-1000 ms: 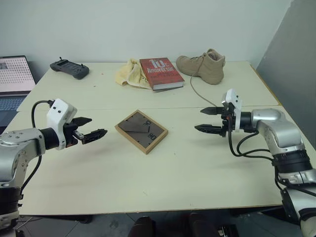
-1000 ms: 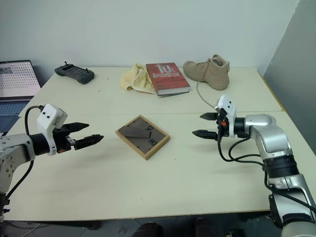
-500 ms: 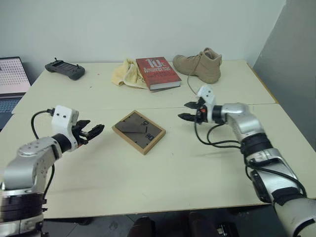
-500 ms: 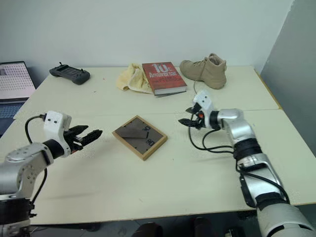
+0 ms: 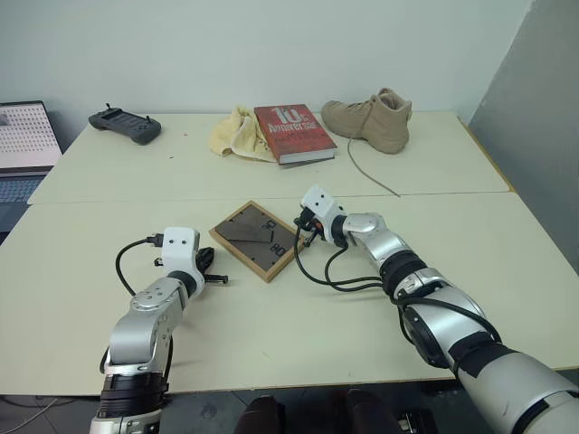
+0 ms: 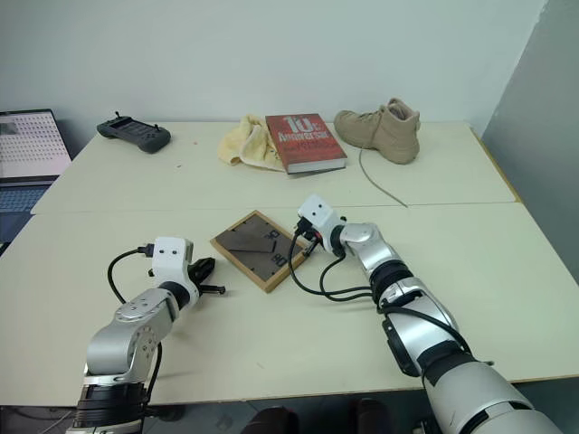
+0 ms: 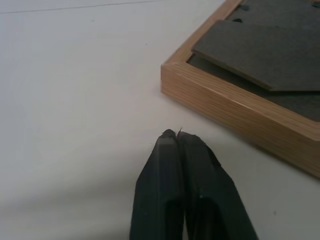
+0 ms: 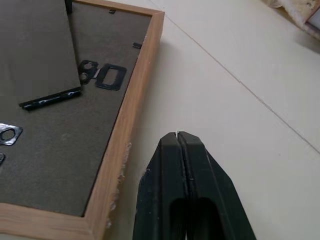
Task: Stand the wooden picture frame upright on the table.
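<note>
The wooden picture frame point(image 5: 259, 238) lies flat and face down near the middle of the table point(image 5: 362, 344), its dark brown back and folded easel stand up. My left gripper point(image 5: 217, 278) is shut and empty, low over the table just off the frame's near-left edge point(image 7: 235, 112); its fingertips point(image 7: 173, 135) stop a little short of the wood. My right gripper point(image 5: 305, 232) is also shut and empty, at the frame's right side. Its tips point(image 8: 176, 135) sit beside the light-wood rim point(image 8: 117, 155); I cannot tell whether they touch it.
Along the far edge lie a red book point(image 5: 292, 133), a yellow cloth point(image 5: 233, 136), a tan boot point(image 5: 371, 119) with a trailing lace point(image 5: 366, 176), and a black controller point(image 5: 125, 127). A laptop point(image 5: 25, 145) stands at the far left.
Both grippers went from open to shut. Both arms came down and inward, the left from the left side and the right from the right, ending next to the frame. The frame stayed put.
</note>
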